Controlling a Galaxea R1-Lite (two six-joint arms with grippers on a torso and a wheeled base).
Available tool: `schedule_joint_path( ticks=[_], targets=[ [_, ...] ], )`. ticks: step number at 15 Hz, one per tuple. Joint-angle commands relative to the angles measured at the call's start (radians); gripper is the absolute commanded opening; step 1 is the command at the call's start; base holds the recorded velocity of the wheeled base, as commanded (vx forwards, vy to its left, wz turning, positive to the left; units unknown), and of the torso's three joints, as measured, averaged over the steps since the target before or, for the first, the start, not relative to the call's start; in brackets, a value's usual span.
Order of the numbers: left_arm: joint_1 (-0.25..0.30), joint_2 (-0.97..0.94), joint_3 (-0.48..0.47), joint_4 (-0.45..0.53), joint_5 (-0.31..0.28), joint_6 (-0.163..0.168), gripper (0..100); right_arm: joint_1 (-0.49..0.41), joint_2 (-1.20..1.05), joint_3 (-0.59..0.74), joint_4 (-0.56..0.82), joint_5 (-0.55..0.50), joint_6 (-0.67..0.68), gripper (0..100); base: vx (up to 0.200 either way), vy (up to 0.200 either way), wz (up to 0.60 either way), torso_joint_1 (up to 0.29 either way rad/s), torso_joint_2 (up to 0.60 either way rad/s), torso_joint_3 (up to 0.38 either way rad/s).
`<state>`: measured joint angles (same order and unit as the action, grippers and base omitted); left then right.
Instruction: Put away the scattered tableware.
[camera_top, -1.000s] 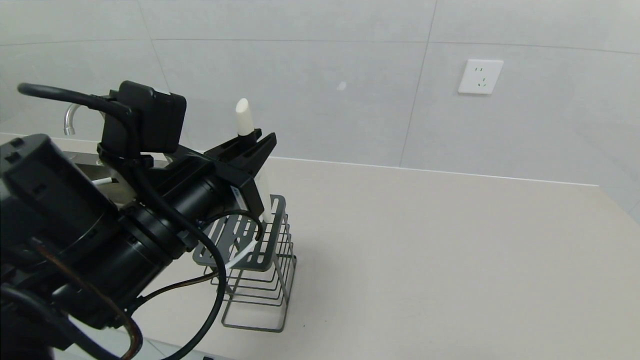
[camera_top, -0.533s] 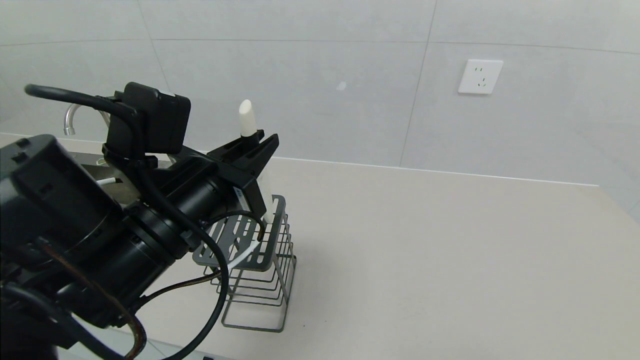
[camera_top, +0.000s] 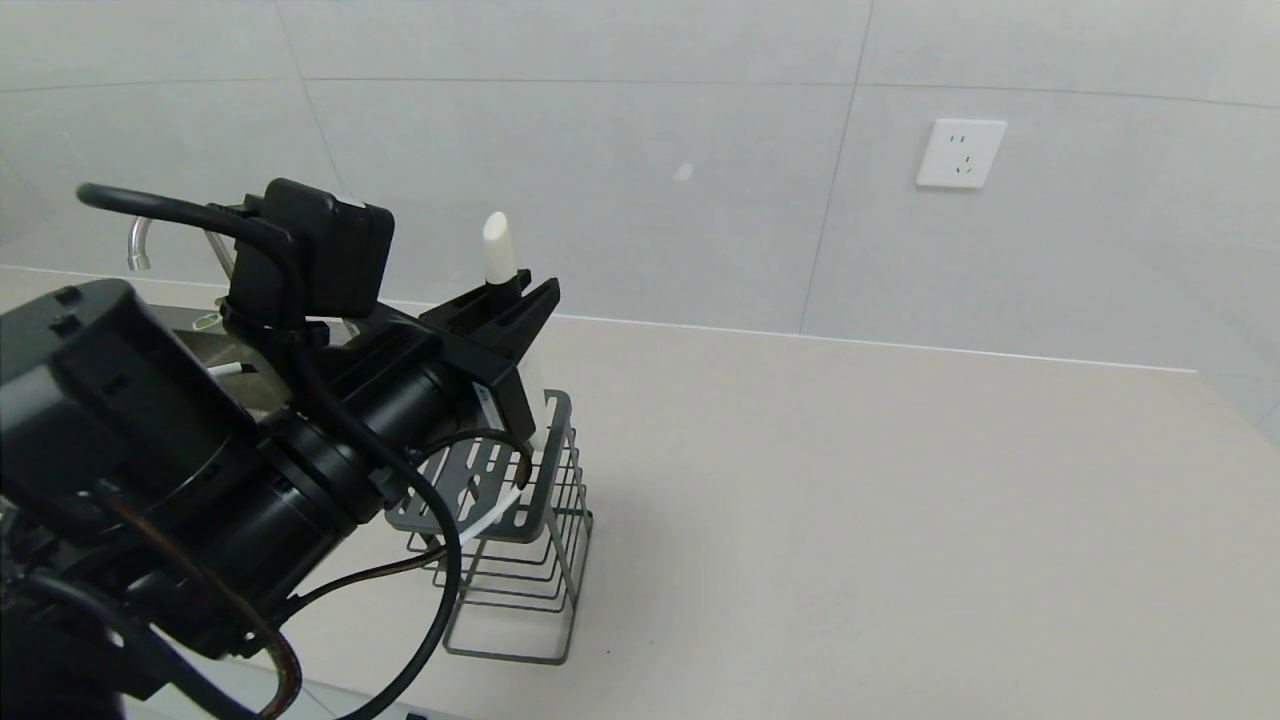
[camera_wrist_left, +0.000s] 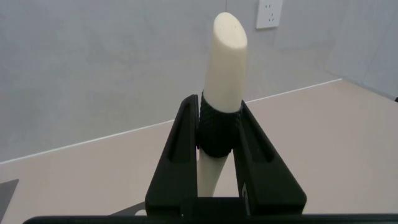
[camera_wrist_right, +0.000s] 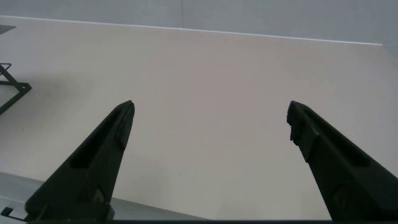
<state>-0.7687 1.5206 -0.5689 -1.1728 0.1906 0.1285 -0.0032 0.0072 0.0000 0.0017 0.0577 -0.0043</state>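
Head view: left gripper (camera_top: 508, 292) is hovering over a grey wire rack (camera_top: 525, 525), which is standing on the beige countertop (camera_top: 850, 480) near the faucet (camera_top: 140, 240). The gripper is clamping 1 cream-white utensil handle (camera_top: 497, 240), nearly upright, with its top poking above the fingers. The lower shaft is running down toward the rack's slotted top plate; whether it is entering a slot, I cannot tell.

Left wrist view: the rack is mostly hidden here, but the grip is plain. Both black fingers of the left gripper (camera_wrist_left: 219, 124) are pressing the handle (camera_wrist_left: 227, 56) between them. The handle is smooth, round and matte, and its tip is cut on a slant.

Right wrist view: right gripper (camera_wrist_right: 211, 121) is hanging over bare countertop (camera_wrist_right: 217, 81), its 2 fingers spread wide and holding nothing.
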Motion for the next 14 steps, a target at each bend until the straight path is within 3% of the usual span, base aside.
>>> schedule_joint_path(
  ticks=[1,12,13,14],
  targets=[
    [0.000,0.003,0.006,0.001,0.001,0.000,0,0.000,0.002,0.000,0.000,0.001,0.000,100,0.000,0.000,0.00,0.000,0.00,0.000],
    [-0.001,0.027,0.041,0.001,0.003,-0.012,0,0.000,0.002,0.000,0.000,0.001,0.000,100,0.000,0.000,0.00,0.000,0.00,0.000],
    [-0.001,0.027,0.043,0.001,0.003,-0.012,100,0.000,0.002,-0.002,0.000,0.001,0.000,100,0.000,0.000,0.00,0.000,0.00,0.000],
    [-0.001,0.029,0.041,0.001,0.003,-0.012,100,0.000,0.002,0.000,0.000,0.001,0.000,100,0.000,0.000,0.00,0.000,0.00,0.000]
  ],
)
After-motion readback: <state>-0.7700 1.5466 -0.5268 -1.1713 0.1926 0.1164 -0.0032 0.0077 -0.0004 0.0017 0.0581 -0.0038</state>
